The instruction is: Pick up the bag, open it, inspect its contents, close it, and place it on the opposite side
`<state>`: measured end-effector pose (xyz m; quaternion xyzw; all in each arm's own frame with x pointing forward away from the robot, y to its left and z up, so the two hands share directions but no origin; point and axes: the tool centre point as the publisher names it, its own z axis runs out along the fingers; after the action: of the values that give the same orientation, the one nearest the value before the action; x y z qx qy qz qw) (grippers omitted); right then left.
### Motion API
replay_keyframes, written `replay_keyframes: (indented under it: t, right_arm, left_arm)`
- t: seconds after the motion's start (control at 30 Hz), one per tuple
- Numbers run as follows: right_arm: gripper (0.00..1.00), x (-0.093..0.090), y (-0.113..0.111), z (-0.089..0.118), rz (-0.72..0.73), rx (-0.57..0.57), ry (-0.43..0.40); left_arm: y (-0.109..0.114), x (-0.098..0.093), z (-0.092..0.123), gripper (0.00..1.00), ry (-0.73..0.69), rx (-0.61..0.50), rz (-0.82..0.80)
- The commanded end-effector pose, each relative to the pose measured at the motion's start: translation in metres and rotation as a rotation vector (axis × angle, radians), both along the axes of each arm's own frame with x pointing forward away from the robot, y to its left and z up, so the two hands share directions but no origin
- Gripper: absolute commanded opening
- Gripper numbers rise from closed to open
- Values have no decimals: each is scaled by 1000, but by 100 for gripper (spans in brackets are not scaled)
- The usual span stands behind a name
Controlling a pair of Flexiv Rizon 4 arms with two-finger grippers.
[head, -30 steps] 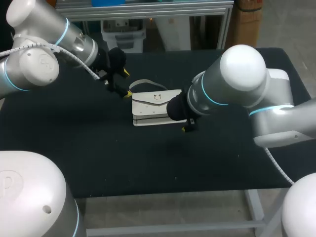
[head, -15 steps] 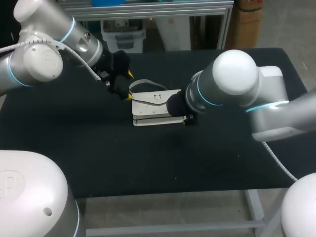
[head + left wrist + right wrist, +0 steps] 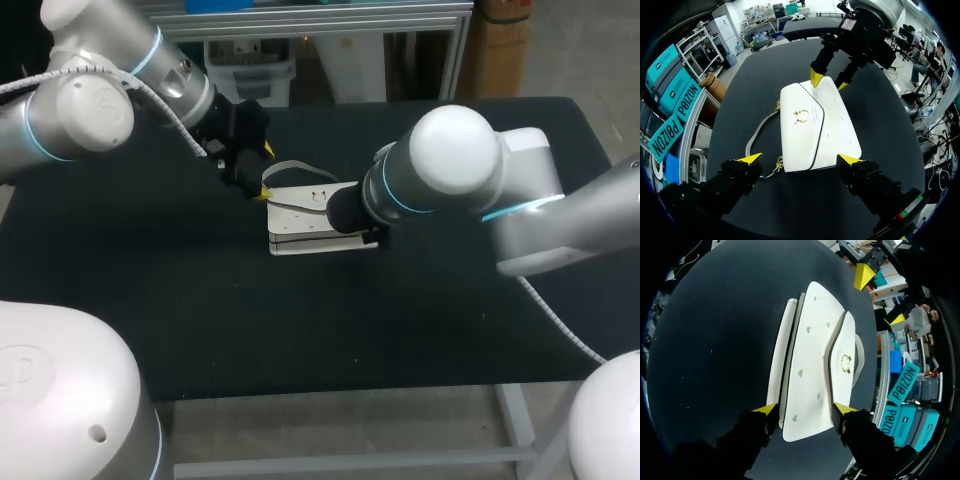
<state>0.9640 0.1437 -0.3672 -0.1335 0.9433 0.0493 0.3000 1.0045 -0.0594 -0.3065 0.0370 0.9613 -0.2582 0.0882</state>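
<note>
Bag, white with a gold clasp, lies flat on the black desk, around its middle and nearer the far edge, flap shut. Its strap loops out toward that edge. Left jaws stand wide open at the bag's end facing the desk's left edge, one tip above the strap. Right jaws are open too, straddling the opposite end; whether they touch it cannot be told

A table with a matte black top fills most of the head view, evenly lit, with a few pale specks. Below its straight front edge shows a light grey metal frame, with one leg at the right.
</note>
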Motion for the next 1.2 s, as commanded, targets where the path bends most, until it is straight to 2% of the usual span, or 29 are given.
replay_keyframes:
  t: [0.03, 0.17, 0.37, 0.43, 0.47, 0.57, 0.93, 1.2]
  right_arm:
    - [63, 6, 8, -8, -9, -14, -14]
    - [53, 9, 9, -5, -19, -23, -34]
    - [48, 11, 9, -3, -37, -37, -56]
    - [42, 12, 8, -5, -39, -37, -54]
    - [35, 12, 8, -6, -40, -35, -53]
    - [0, 8, 10, -9, -41, -27, -52]
    - [0, -11, 15, -12, -63, -10, -64]
    - [0, -22, 18, -14, -131, 7, -81]
  left_arm:
    - [-1, 5, -2, 100, 10, 9, -9]
    - [0, 5, -3, 100, 11, 14, -12]
    - [0, 5, -4, 100, 16, 19, -21]
    - [0, 5, -5, 100, 17, 19, -24]
    - [0, 5, -5, 100, 16, 17, -25]
    - [-1, 5, -6, 100, 8, 4, -32]
    - [-11, -10, -8, 100, -183, -35, -56]
    - [-12, -10, -9, 100, -190, -49, -56]
